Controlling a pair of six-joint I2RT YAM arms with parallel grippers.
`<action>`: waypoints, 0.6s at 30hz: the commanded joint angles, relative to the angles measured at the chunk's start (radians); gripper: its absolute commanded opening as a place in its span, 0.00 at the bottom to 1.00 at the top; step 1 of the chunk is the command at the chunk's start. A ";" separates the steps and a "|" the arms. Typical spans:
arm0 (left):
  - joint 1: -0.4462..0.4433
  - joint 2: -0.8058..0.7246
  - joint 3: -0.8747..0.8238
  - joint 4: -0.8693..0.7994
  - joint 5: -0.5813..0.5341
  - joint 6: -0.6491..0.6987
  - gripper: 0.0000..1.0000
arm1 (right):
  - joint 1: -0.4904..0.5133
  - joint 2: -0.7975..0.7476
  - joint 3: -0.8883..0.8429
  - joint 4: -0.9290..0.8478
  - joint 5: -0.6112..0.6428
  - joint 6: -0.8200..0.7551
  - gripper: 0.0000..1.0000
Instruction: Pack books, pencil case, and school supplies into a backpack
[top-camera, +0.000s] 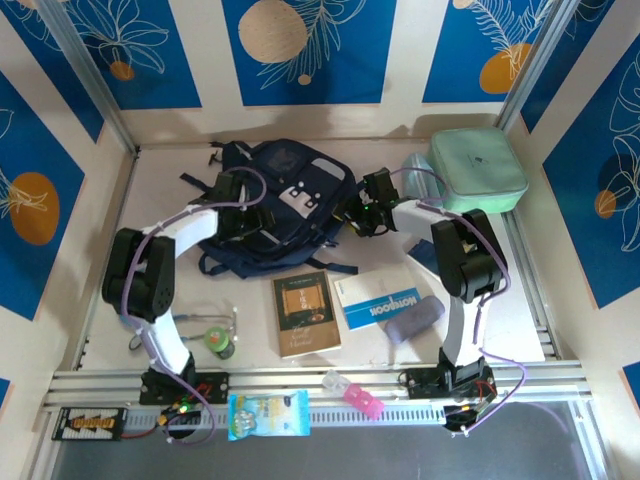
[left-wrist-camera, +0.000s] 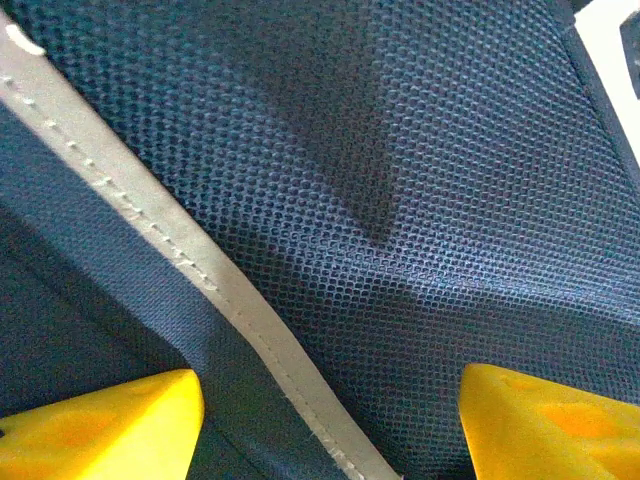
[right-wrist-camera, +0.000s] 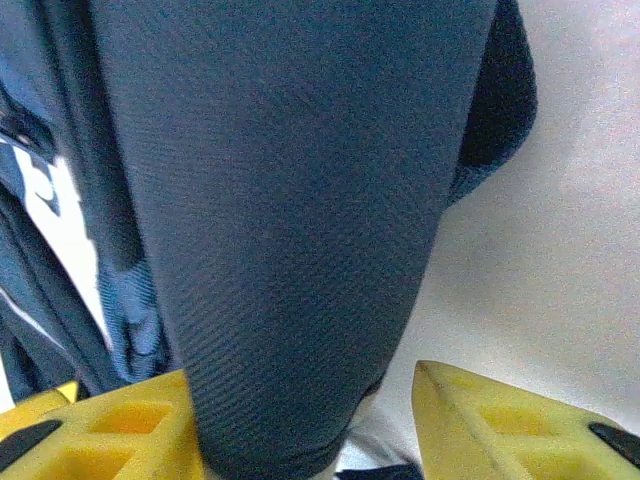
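The backpack (top-camera: 285, 200) lies at the back of the tabletop (top-camera: 250, 300). The left fingers (left-wrist-camera: 100, 425) are spread wide over its navy mesh and pale trim, gripping nothing. The right fingers (right-wrist-camera: 500, 425) are also apart, at its right edge, with a band of its fabric between them. The brown book (top-camera: 306, 312) and the blue-and-white book (top-camera: 380, 303) lie side by side nearer the arms.

The backpack (left-wrist-camera: 420, 200) overruns every edge of the left wrist view, and the fingers (left-wrist-camera: 100, 425) of the left claw (left-wrist-camera: 325, 430) are cut off at the bottom. From above, the right arm (top-camera: 462, 255) hides part of the dark book (top-camera: 424, 256); the gold print on the brown book (top-camera: 305, 312) is too small to read.
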 joint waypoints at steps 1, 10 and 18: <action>0.031 0.074 0.090 0.049 0.030 0.089 0.75 | -0.006 0.051 0.060 -0.047 -0.047 0.009 0.49; 0.054 0.083 0.269 -0.153 0.057 0.259 0.86 | 0.012 0.053 0.024 0.100 -0.157 0.129 0.21; -0.045 -0.265 0.048 -0.188 -0.148 0.075 0.82 | 0.044 -0.086 -0.021 0.222 -0.174 0.277 0.06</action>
